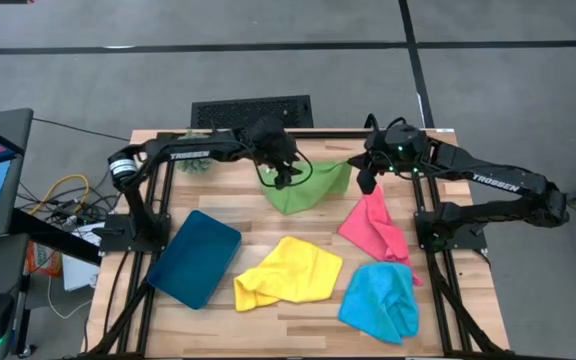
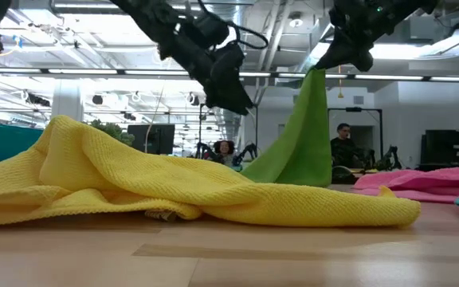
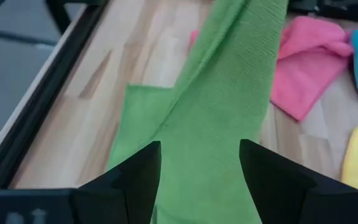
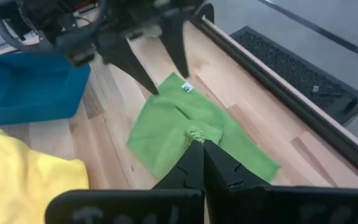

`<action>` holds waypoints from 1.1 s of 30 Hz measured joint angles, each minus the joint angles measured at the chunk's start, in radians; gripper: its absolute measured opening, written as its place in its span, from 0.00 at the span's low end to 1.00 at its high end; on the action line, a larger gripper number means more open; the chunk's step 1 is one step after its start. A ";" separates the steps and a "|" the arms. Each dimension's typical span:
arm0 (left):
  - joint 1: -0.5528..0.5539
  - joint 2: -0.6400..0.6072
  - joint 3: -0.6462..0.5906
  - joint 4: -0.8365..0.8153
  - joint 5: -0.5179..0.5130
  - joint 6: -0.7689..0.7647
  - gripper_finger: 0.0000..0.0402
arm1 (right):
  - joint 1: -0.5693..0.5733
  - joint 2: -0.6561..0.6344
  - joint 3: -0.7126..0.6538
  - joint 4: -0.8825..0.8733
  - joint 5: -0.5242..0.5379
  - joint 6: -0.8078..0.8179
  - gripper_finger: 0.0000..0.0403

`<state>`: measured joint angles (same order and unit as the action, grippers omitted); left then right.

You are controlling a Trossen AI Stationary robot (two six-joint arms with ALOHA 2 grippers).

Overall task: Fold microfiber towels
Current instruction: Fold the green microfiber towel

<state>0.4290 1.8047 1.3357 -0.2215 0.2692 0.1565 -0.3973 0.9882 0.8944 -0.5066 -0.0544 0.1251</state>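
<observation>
The green microfiber towel (image 1: 308, 186) lies at the far middle of the table, with one end drawn up to my right gripper (image 4: 197, 144), which is shut on it. My left gripper (image 3: 199, 168) hangs open above the towel's left part, and its fingers touch nothing. In the low view the left gripper (image 2: 236, 97) stands well above the table. The yellow towel (image 1: 288, 272), the pink towel (image 1: 376, 228) and the light blue towel (image 1: 380, 300) lie crumpled on the near half of the table. My right gripper pinches a bunched bit of the green towel's raised end (image 4: 195, 133) between its two shut fingers. The fingers slant down from the table's right side. The towel hangs from them in a sloping sheet (image 2: 305, 135), and its lower part (image 4: 166, 134) lies spread on the table.
A dark teal tray (image 1: 195, 257) lies at the near left. A small green plant ball (image 1: 196, 165) sits at the far left by the left arm. Black frame uprights stand along both sides of the table (image 1: 268, 330).
</observation>
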 joint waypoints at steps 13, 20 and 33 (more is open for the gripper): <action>0.021 0.193 0.065 0.094 0.137 0.180 0.52 | 0.096 0.000 0.000 -0.018 -0.001 0.035 0.04; 0.021 0.263 0.132 0.100 0.168 0.230 0.52 | 0.146 0.000 0.000 -0.018 -0.001 0.050 0.05; -0.005 0.260 0.158 -0.016 0.182 0.301 0.52 | 0.235 0.000 0.000 -0.017 0.000 0.077 0.05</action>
<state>0.4240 2.0644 1.4940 -0.2377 0.4515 0.4577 -0.1627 0.9882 0.8944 -0.5240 -0.0547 0.2022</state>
